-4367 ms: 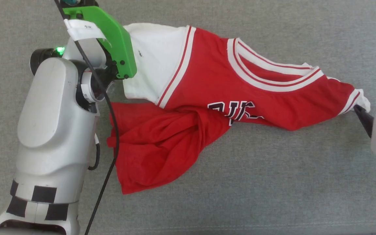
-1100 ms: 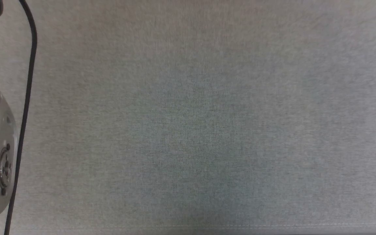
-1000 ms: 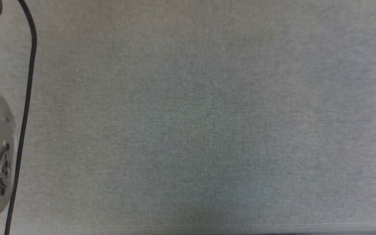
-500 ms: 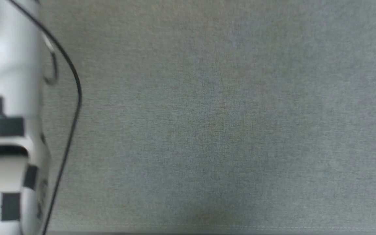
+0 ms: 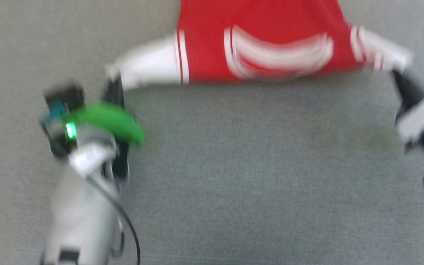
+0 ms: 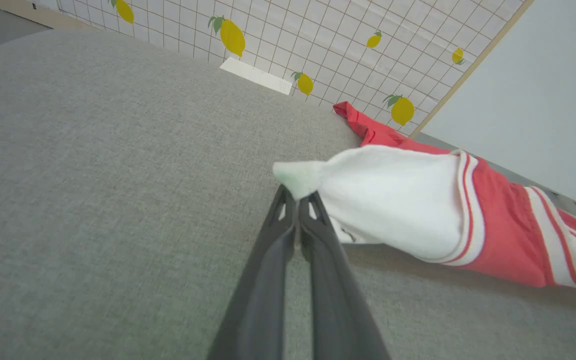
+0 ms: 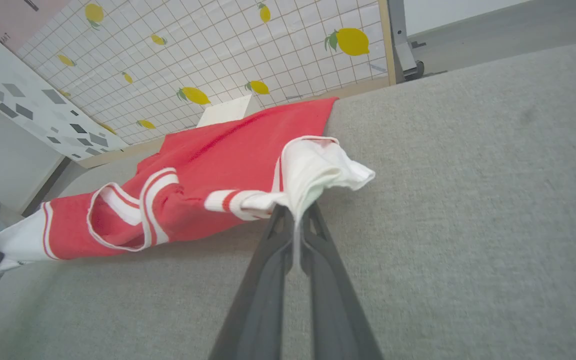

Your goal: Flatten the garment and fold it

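Left end effector point(image 6: 296, 201), right end effector point(image 7: 295, 214) on opposite garment point(image 7: 228, 145) sleeves

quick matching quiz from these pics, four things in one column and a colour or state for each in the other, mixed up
Things:
1. left gripper
2. shirt
3. wall
4. surface under the shirt

Colour or state:
A. red with white sleeves
B. plain grey fabric
C. shut on a sleeve tip
D. white grid with yellow lemons

Pairs: 1-C, 2-A, 3-D, 4-B
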### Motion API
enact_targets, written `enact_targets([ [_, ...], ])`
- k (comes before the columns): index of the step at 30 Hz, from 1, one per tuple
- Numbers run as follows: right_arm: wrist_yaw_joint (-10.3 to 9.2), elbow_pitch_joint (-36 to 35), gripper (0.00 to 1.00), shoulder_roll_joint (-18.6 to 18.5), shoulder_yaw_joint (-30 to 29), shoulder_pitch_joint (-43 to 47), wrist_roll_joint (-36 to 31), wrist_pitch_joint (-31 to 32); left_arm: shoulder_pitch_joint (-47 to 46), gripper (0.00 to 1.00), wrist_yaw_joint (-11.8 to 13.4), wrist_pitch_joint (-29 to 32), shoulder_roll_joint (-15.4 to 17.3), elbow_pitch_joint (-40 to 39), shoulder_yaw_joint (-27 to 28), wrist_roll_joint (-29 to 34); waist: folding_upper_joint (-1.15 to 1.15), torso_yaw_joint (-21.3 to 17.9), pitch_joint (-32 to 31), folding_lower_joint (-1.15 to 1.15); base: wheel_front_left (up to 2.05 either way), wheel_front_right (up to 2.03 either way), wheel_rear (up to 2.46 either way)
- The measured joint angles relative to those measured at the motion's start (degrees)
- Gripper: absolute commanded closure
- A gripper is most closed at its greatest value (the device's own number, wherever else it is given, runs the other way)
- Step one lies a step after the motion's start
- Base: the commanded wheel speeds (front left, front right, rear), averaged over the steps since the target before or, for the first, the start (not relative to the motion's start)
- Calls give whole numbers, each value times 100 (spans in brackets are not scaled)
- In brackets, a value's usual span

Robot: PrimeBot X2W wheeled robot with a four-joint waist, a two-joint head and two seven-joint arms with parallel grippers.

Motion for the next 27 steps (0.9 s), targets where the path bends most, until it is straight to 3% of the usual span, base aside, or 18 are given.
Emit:
enact_targets([
  [7, 0, -285, 100, 292, -453, 1592, -43, -18, 1587, 100, -54, 88, -110, -391, 54, -342, 0, 1, -751, 0, 0, 0, 0],
  [15, 1, -891, 100, 555, -886, 2822, -408, 270, 2983, 100, 277, 558, -116, -990, 137, -614, 0, -32, -1361, 0, 0, 0, 0],
  [21, 0, -1550, 100, 652, -1000, 3450, -764, 940, 3428, 100, 645, 948, 41, -1433, 23, -478, 0, -8, -1550, 0, 0, 0, 0],
  [27, 0, -1978, 100, 543, -665, 3523, -1523, 2131, 3485, 100, 925, 1395, 382, -1656, -304, -47, 0, -51, -1568, 0, 0, 0, 0],
])
